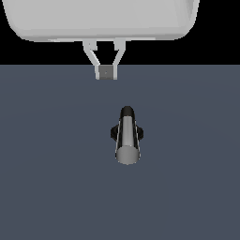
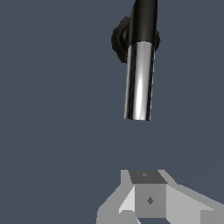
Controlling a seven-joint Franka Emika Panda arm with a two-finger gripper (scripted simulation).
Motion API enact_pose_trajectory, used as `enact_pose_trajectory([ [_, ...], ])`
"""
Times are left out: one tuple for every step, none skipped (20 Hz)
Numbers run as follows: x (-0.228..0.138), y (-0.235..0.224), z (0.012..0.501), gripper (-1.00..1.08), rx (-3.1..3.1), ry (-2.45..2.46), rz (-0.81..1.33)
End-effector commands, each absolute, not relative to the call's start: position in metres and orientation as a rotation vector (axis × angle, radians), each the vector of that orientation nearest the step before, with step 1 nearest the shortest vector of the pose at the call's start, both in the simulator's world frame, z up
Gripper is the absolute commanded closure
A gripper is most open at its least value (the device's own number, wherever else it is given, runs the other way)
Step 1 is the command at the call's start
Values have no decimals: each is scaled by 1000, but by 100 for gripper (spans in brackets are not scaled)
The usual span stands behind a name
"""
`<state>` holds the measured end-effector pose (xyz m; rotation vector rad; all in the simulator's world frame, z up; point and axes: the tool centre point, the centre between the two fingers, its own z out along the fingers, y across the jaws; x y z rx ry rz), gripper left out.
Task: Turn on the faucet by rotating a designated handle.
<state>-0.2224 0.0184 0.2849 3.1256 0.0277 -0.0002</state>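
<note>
- On the grey tabletop (image 1: pixel 47 187) stands the faucet (image 1: pixel 125 132), black base under its elbow.
- Its handle (image 1: pixel 127 140) juts out, flat end free.
- Well apart from the faucet, the end effector (image 1: pixel 106 72) hangs with fingertips together, holding nothing.

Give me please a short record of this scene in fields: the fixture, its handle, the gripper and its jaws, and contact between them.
fixture: faucet with black base and elbow, standing on a dark grey surface
handle: silver-grey bar joined to the black elbow, flat round end
gripper: white gripper, apart from the faucet
jaws: fingertips meet, nothing held between them
contact: none; bare surface separates gripper and handle in both views
</note>
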Motion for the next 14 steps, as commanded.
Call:
enact_pose_trajectory([
  [-219,20,266,108,3127,30,1],
  [-217,21,259,108,3128,31,1],
  [-216,21,252,108,3128,32,1],
  [-215,22,245,108,3129,33,1],
  [-213,22,238,108,3130,34,1],
  [-212,23,231,108,3130,34,1],
  [-210,24,224,108,3131,35,1],
  [-209,24,217,108,3132,36,1],
  [-207,25,210,108,3132,37,0],
  [-205,26,204,108,3133,38,0],
  [-204,26,197,108,3133,39,0],
  [-202,27,190,108,3134,40,0],
  [-201,28,183,108,3135,41,0],
  [-199,28,176,108,3135,42,0],
])
